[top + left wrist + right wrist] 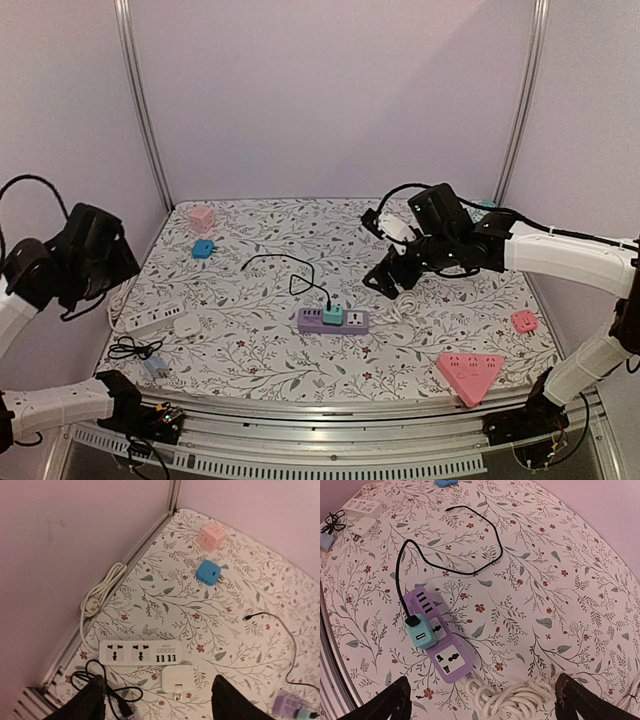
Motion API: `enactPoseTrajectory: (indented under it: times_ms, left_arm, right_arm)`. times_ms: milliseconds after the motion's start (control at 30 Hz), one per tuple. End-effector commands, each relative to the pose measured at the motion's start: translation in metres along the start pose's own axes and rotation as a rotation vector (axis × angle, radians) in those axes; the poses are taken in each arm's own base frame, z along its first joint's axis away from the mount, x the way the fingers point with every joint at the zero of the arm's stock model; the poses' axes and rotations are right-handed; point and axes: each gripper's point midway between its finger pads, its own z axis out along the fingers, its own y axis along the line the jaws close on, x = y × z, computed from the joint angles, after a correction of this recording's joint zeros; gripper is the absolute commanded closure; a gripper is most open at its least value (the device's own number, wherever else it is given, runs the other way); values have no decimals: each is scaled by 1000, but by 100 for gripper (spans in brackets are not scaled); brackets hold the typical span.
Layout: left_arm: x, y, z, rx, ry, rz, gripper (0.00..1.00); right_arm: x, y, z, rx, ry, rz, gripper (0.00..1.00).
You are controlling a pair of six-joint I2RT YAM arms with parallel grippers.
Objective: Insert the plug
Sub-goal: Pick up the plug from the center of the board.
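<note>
Plug (333, 316), teal, stands in the purple strip (357, 322) midway between the table's side edges in my top view; left wrist shows the left gripper (157, 681) wide and empty above a white charger (178, 676) near the left edge; right wrist shows the right gripper (483, 680) wide and empty, which I judge could snag the black cable (500, 537) and tug it loose.

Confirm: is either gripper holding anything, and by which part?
Nothing is held. The left gripper is open above the white adapter; the right gripper is open above the purple power strip, where the teal plug already sits.
</note>
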Motion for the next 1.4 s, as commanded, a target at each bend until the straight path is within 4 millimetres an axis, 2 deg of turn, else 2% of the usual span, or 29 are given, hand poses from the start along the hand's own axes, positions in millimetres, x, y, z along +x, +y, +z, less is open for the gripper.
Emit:
enactPoseTrajectory:
  times_ms: [0,67,133,233,367,467,567,633,700,767,833,1067,1267,1367]
  left_arm:
    - [94,61,7,-39,131,-621,30]
    - [131,86,8,-119,208,-697,27]
    - [148,95,9,-168,251,-689,23]
    - [147,87,14,-198,268,-586,21]
    - [154,84,25,-338,309,-437,13]
    - [151,62,45,-306,293,-389,11]
    - [153,55,53,-326,302,-373,9]
    - [163,53,54,-338,342,-375,8]
    - [181,50,58,-322,399,-422,7]
    - [202,41,65,-279,457,-498,8]
    - [217,44,71,-298,480,-563,10]
    - [195,57,83,-341,397,-548,17]
    - [229,39,96,-301,529,-551,24]
    - [235,38,99,-311,546,-542,30]
  right_arm:
    - [0,10,2,-62,-35,19,1]
    - [1,15,4,-85,-33,22,1]
    - [0,17,5,-99,-32,22,2]
    - [0,20,6,-114,-30,31,2]
    - [3,21,6,-122,-27,38,2]
    - [6,20,6,-113,-27,40,2]
    - [9,20,9,-114,-17,41,2]
    - [11,21,11,-120,-12,39,2]
    - [12,21,13,-120,-6,34,2]
    - [11,21,17,-120,-2,29,2]
    - [11,21,21,-123,6,29,2]
    - [15,21,23,-120,18,18,2]
    - [17,17,25,-98,26,13,2]
    - [17,16,24,-91,27,10,2]
